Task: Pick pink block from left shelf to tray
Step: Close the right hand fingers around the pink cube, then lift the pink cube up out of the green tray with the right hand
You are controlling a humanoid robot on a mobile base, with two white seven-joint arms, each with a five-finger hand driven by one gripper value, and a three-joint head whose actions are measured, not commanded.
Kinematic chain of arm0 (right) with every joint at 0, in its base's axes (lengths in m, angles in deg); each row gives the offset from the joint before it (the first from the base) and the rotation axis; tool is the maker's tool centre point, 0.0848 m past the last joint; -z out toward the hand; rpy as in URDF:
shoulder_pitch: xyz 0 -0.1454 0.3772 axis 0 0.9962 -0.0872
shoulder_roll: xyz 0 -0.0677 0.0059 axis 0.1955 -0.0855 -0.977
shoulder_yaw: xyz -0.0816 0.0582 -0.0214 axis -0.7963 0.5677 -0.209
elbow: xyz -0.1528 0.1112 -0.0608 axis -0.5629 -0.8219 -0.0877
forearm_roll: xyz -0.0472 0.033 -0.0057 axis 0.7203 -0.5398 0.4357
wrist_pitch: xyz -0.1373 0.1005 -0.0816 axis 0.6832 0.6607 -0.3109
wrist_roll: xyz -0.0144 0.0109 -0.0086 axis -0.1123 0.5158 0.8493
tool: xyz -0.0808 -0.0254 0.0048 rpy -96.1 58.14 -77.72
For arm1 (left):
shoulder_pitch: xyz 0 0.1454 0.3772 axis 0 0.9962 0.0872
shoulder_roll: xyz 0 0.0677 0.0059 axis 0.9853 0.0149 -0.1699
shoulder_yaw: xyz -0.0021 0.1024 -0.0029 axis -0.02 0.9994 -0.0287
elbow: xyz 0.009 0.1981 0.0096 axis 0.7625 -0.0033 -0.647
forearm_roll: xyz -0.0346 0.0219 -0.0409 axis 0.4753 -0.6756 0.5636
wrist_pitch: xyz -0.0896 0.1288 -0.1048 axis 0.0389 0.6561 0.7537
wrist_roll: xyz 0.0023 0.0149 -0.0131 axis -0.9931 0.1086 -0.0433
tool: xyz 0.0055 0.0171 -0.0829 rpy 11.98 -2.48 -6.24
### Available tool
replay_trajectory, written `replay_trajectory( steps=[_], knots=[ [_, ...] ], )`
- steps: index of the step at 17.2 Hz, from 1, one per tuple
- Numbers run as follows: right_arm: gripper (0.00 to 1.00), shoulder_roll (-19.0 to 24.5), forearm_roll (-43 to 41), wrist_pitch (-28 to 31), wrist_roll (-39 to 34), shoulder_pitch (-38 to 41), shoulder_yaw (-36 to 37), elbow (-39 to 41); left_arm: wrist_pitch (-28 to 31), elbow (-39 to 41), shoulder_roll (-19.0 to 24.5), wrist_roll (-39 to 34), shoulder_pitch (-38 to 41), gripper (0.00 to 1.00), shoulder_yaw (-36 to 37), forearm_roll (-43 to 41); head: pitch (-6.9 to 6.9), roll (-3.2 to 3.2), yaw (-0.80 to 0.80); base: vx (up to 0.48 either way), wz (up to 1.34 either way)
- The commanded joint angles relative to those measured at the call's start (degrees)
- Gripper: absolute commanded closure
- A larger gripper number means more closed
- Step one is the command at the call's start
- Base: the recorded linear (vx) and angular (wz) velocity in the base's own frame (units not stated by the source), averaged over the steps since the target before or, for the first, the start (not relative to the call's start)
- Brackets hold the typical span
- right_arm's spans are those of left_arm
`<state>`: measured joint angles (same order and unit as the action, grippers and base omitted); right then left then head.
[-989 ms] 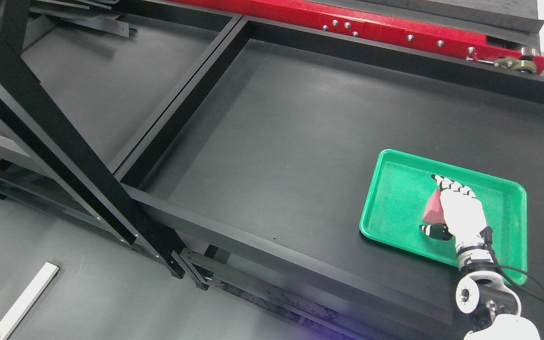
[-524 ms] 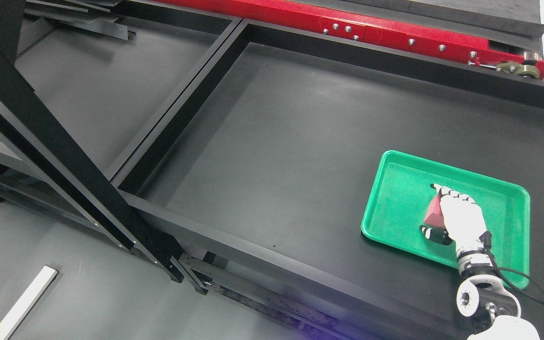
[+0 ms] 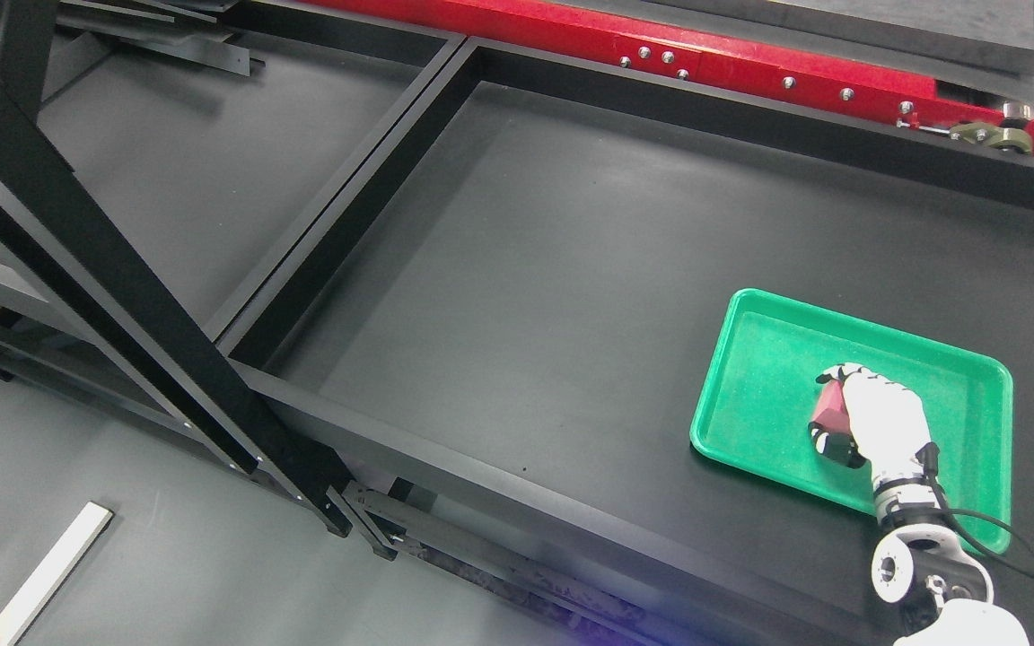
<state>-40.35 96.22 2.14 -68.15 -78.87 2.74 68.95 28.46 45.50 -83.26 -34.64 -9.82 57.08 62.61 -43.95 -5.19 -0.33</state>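
Note:
A green tray (image 3: 768,359) lies on the black shelf surface at the right. My right hand (image 3: 829,408), white with dark fingertips, reaches in from the lower right over the tray's middle. Its fingers are curled over the top of the pink block (image 3: 824,415) and its thumb sits under the block's near side, so it is shut on the block. The hand covers most of the block; only its left face shows. I cannot tell whether the block touches the tray floor. The left arm is out of view.
The tray lies in a wide black bay with a raised black rim (image 3: 517,489). A red rail (image 3: 679,49) runs along the back. A thick black diagonal strut (image 3: 122,269) crosses at left, with a second bay (image 3: 203,170) behind it. A white strip (image 3: 46,574) lies on the floor.
The right hand's fingers have curled down tighter around the pink block, hiding more of it, and the hand sits slightly nearer the tray's front. The camera has shifted a little.

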Motion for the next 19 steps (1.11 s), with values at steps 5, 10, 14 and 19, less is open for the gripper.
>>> replay_trajectory(
  steps=[5,10,14,19],
  knots=[
    [0.98,-1.3,-2.7,-5.2,4.4,-2.7,5.0,-0.9,0.0,1.0,1.0,0.0,-1.3,0.0,0.0,-0.1,0.0,0.0,0.0,0.002,0.02],
    [0.97,-1.3,-9.5,-8.9,13.1,-2.1,8.3,3.1,0.0,1.0,1.0,0.0,-1.3,0.0,0.0,-0.1,0.0,0.0,0.0,0.0,-0.01],
    [0.96,-1.3,-11.0,-11.0,13.2,-0.7,10.5,10.0,0.0,1.0,1.0,0.0,-1.3,0.0,0.0,-0.1,0.0,0.0,0.0,0.001,-0.01],
    [0.96,-1.0,-14.6,-12.2,13.3,0.6,12.9,13.6,0.0,1.0,1.0,0.0,-1.3,0.0,0.0,-0.1,0.0,0.0,0.0,0.0,0.0]
  ],
)
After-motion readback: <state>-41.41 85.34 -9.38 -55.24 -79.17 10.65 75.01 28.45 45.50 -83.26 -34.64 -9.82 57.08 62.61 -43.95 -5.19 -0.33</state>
